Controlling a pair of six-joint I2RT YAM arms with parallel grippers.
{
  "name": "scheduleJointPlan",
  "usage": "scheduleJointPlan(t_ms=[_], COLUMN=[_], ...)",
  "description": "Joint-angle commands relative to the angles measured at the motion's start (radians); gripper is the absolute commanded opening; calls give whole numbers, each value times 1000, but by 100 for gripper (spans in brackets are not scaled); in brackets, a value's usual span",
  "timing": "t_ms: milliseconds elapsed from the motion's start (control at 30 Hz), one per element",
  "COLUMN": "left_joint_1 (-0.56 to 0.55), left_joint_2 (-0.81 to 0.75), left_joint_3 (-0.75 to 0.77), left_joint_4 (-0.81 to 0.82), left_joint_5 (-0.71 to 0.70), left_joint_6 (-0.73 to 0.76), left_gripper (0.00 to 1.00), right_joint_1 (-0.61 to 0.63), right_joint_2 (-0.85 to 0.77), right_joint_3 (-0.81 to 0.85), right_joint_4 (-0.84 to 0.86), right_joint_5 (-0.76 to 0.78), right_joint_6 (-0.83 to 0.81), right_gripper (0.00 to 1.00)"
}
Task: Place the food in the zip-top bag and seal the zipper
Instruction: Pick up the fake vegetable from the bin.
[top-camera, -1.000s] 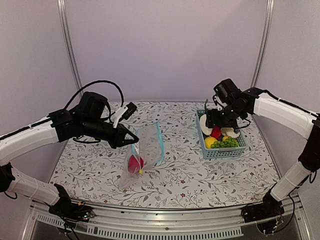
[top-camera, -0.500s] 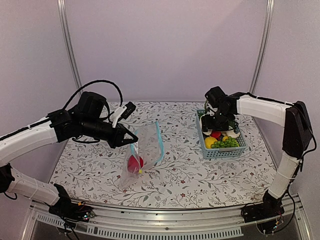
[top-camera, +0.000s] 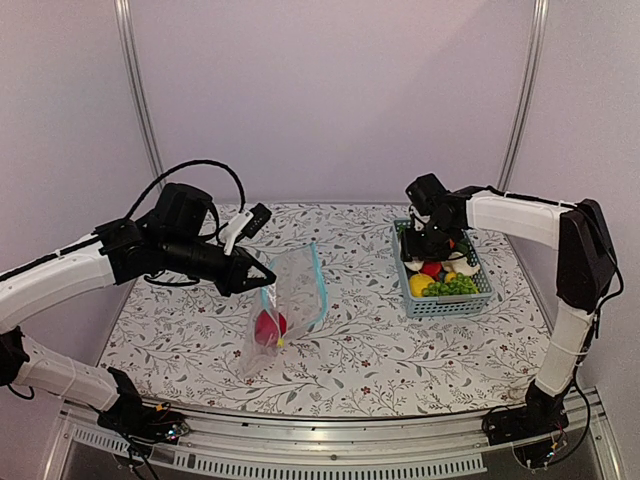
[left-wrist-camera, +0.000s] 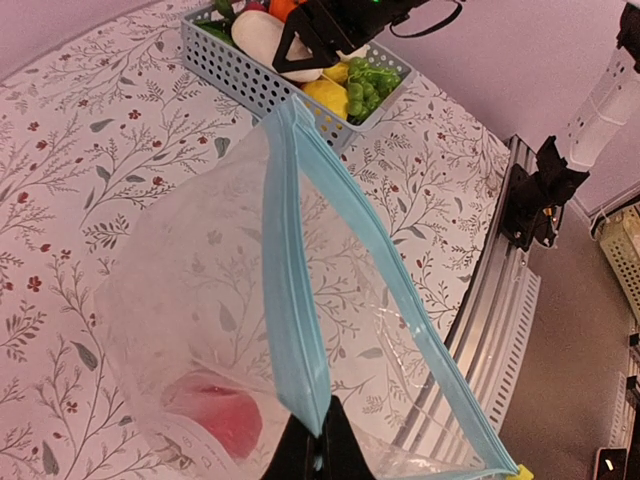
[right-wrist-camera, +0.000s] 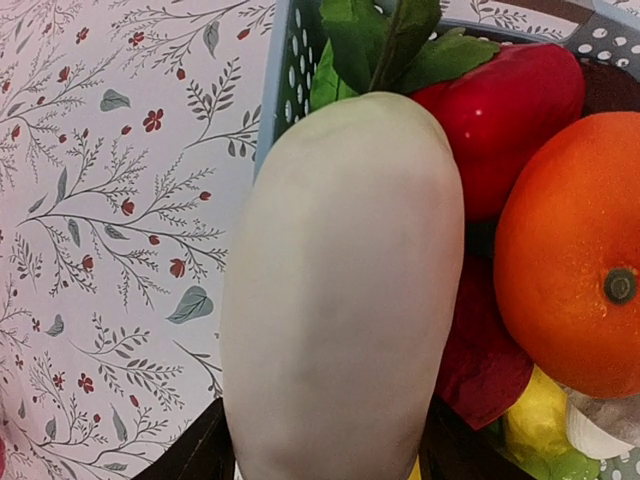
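Observation:
The zip-top bag (top-camera: 292, 300) hangs open over the table, its light blue zipper (left-wrist-camera: 296, 300) parted into two strips. My left gripper (left-wrist-camera: 320, 442) is shut on the near zipper strip and holds the mouth up. One red food piece (left-wrist-camera: 222, 415) lies inside the bag. More food sits in the light blue basket (top-camera: 450, 304): a white radish (right-wrist-camera: 340, 300), an orange (right-wrist-camera: 570, 260), a red tomato (right-wrist-camera: 500, 110), a yellow lemon (top-camera: 420, 285) and a green bunch (top-camera: 457, 286). My right gripper (right-wrist-camera: 325, 455) reaches down into the basket, a finger pressed on each side of the radish.
The basket stands at the back right of the flower-patterned table (top-camera: 380, 350). Two metal posts (top-camera: 135, 100) rise at the back corners against pale walls. An aluminium rail (top-camera: 330, 440) runs along the near edge.
My right arm has swung left and lowered into the basket, and its fingers have closed in around the radish. The left arm and the bag have not moved.

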Motion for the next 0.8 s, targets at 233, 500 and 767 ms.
scheduleJointPlan(t_ms=[233,500,767], left_joint_1=[19,19,19], left_joint_2=[-24,-24,-24], left_joint_3=[-12,-14,-15], left_joint_4=[2,3,6], left_joint_5=[10,15,18], left_joint_6=[1,2,-2], left_gripper=[0,0,0], right_joint_1=[-9,-9,-9], right_joint_2=[0,-90,-307], right_joint_3=[15,-20,-89], right_joint_4=[20,37,25], right_joint_5=[-15,-61,-178], right_joint_6=[11,1,-61], right_gripper=[49,44,44])
